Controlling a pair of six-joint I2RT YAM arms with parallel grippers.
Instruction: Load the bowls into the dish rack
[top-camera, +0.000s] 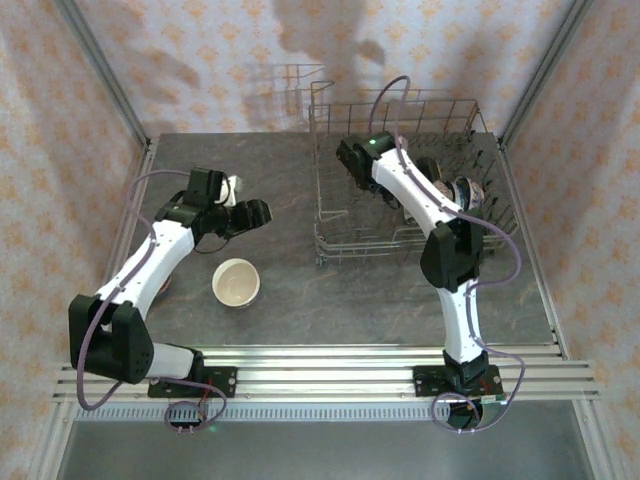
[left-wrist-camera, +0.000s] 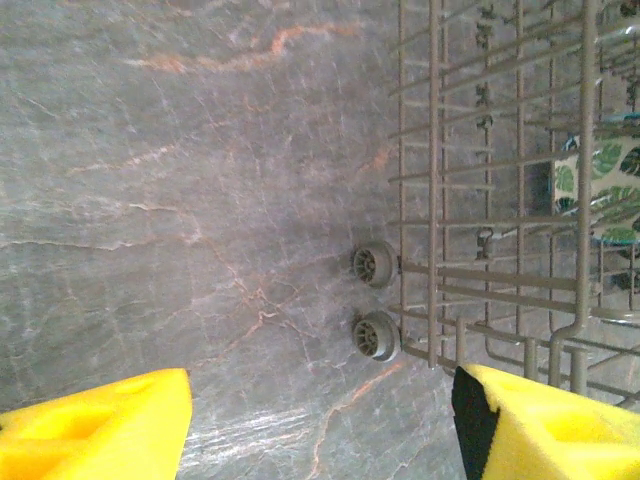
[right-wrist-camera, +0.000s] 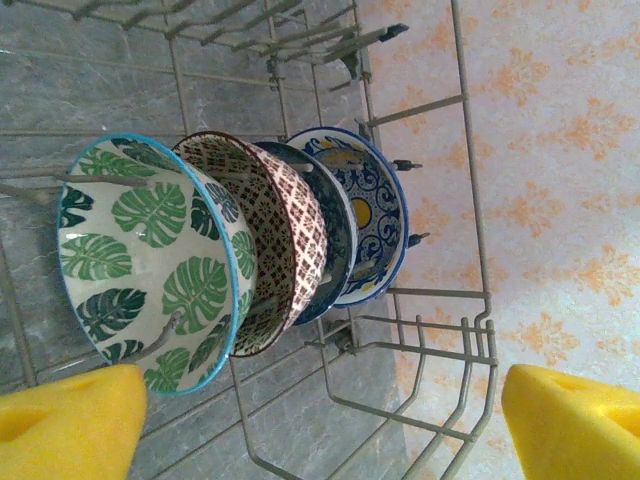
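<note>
from above: the dish rack sits on the right half of the table. one cream bowl stands upright on the table, well apart from the rack and near the left arm. the left claw hangs over bare table beyond that bowl, not touching it. the right claw is held above the rack

left wrist: the left claw's yellow fingers are spread wide with nothing between them. below them is bare table, with the rack's side wall to the right. two small wheels sit on that wall, and a leaf bowl shows through the wires

right wrist: the right claw's yellow fingers stand wide apart and empty, just in front of a row of bowls on edge between the tines. as far as i can tell there are four: the leaf bowl, a brown lattice bowl, a dark blue bowl and a blue and white bowl, packed close

judgement: the racked bowls look settled and the right claw is free, so the step in hand is fetching the next one. the next move calls for the left claw to come back over the cream bowl, pinch its rim, carry it across and tip it on edge into a free slot

count: one rack, six bowls (four racked, two on the table), two claws, two wheels
</note>
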